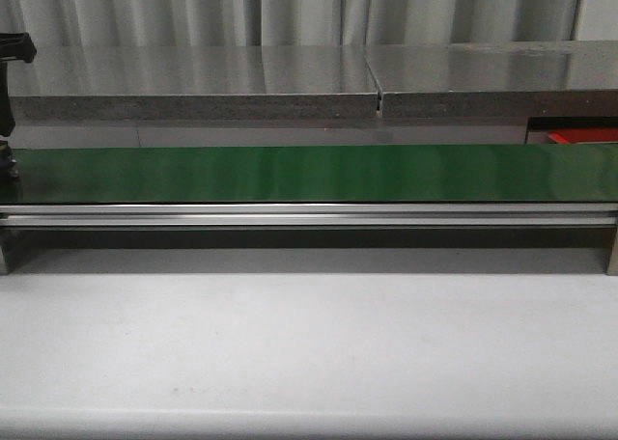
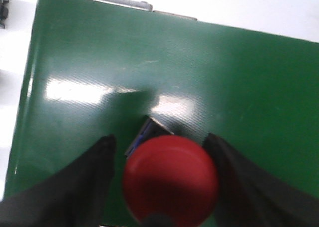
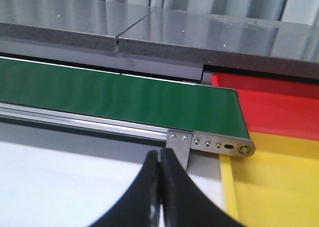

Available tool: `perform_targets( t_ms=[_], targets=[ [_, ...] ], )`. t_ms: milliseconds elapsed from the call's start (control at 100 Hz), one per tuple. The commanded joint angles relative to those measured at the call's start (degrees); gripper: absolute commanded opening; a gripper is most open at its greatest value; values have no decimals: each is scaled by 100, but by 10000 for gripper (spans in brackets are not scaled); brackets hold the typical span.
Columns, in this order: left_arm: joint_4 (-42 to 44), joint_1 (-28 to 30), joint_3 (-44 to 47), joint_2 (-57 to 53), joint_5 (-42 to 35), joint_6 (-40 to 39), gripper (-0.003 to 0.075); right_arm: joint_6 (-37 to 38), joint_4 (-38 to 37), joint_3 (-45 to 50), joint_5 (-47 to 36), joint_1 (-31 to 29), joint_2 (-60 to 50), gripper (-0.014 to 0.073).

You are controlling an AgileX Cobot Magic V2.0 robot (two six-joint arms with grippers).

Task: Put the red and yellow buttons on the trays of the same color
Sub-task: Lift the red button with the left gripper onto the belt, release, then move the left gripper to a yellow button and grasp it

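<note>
Task looks barely started: the red tray (image 3: 279, 105) and yellow tray (image 3: 279, 182), both at the right side of the right wrist view just past the conveyor end, show no buttons on the parts in view. The only button visible is the red button (image 2: 171, 179), low centre in the left wrist view, sitting between the fingers of the left gripper (image 2: 164, 187) over the green conveyor belt (image 2: 149, 72). The jaws stand apart on either side of the red cap; whether the fingers (image 2: 79, 182) touch it or its dark base is unclear, so the hold can't be confirmed. The right gripper (image 3: 160, 187), bottom centre of its view, has its fingers pressed together, holding nothing. No yellow button appears in any view. In the front view the belt (image 1: 309, 173) runs bare across mid-frame; only a bit of the left arm (image 1: 10, 102) shows at the left edge, a red sliver at the right edge. Both trays are cut off by the frame, so their far parts are unchecked. The button's lower edge is cropped and blurred.
</note>
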Motion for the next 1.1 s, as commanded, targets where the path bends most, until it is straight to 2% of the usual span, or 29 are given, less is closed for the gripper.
perform_targets(
  t_ms=[0, 50, 100, 340, 540, 680, 910, 1090],
  targets=[
    [-86, -7, -270, -301, -85, 27, 592, -12, -64, 2, -487, 8, -102, -117],
    [-128, -7, -358, -333, -60, 30, 662, -12, -64, 2, -487, 8, -102, -117],
    [-190, -7, -444, -381, -13, 87, 682, -12, -64, 2, -487, 8, -102, -117],
    [-474, -7, -786, -860, 242, 338, 681, -12, -64, 2, -487, 8, -102, -117],
    [-101, 187, -786, -1379, 358, 338, 680, -12, -64, 2, -487, 8, -102, -117],
    [36, 645, -618, -1683, 472, 313, 659, -12, -64, 2, -487, 8, -102, -117],
    [91, 1824, 158, -2037, 425, 313, 659, -12, -64, 2, -487, 8, -102, -117],
    [41, 2755, 953, -2037, -98, 305, 659, -12, -64, 2, -487, 8, -102, -117]
  ],
)
